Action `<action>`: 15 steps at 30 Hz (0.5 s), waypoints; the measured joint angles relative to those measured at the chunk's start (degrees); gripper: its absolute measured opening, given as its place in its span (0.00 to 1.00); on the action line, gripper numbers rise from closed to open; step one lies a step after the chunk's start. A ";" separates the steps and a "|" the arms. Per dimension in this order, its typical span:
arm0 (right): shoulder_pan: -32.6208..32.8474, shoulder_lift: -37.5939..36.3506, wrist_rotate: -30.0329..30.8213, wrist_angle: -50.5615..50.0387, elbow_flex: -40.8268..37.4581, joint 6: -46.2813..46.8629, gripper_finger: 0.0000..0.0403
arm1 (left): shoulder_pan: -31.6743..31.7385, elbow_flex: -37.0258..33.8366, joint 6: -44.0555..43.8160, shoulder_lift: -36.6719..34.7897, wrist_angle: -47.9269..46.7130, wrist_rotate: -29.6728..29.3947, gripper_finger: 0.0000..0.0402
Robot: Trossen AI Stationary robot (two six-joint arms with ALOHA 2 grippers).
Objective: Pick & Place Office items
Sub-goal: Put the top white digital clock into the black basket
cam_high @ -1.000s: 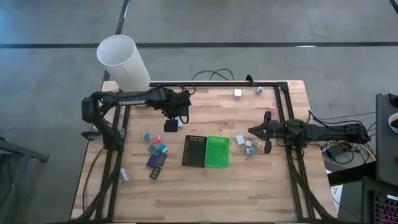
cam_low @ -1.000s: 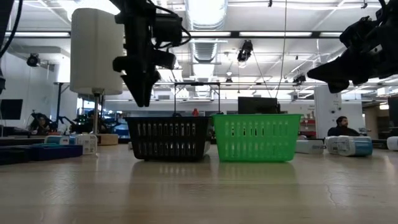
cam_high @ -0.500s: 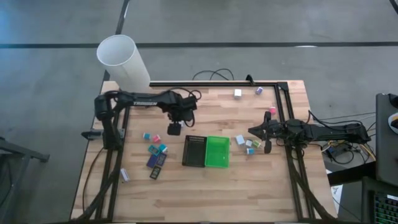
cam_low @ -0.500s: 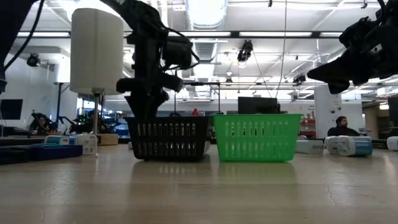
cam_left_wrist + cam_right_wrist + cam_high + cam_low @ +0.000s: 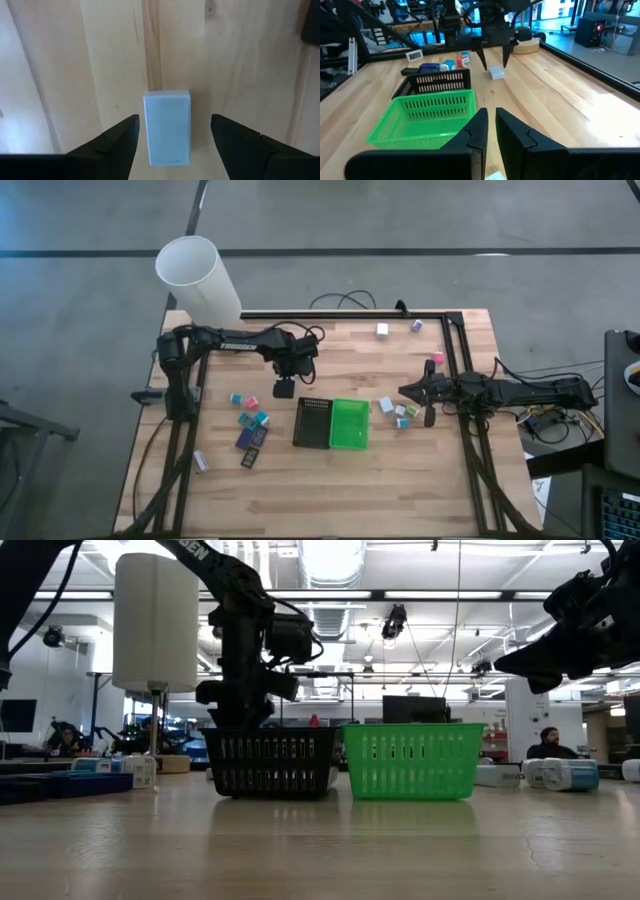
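The left gripper [image 5: 172, 131] hangs open over a pale blue block [image 5: 167, 127] lying on the wooden table [image 5: 240, 65] between its 2 fingers, untouched, just beyond the black basket [image 5: 312, 423]. The right gripper [image 5: 431, 418] waits shut and empty, right of the green basket [image 5: 350, 424].

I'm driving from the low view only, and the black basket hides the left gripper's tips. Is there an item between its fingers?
Observer: Yes. The left wrist view shows a pale blue block lying on the wood between the open fingers of the left gripper. Neither finger touches it.
Operator: Is it inside the black basket?
Observer: No. From above, it lies outside the black basket, off the corner nearest the left arm's base.
Operator: And the right gripper?
Observer: The right gripper is shut with nothing in it, pointing toward the green basket.
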 joint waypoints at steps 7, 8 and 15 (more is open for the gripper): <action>-0.02 1.93 0.04 0.02 0.00 0.63 0.09 | 0.25 -3.50 -1.07 0.12 3.05 0.00 0.63; -0.02 2.10 0.10 0.05 0.00 0.75 0.09 | 0.25 -3.94 -1.08 0.12 3.68 -0.01 0.63; -0.02 2.46 0.13 0.24 0.00 1.01 0.09 | 0.25 -6.86 -0.38 -0.09 8.67 0.08 0.63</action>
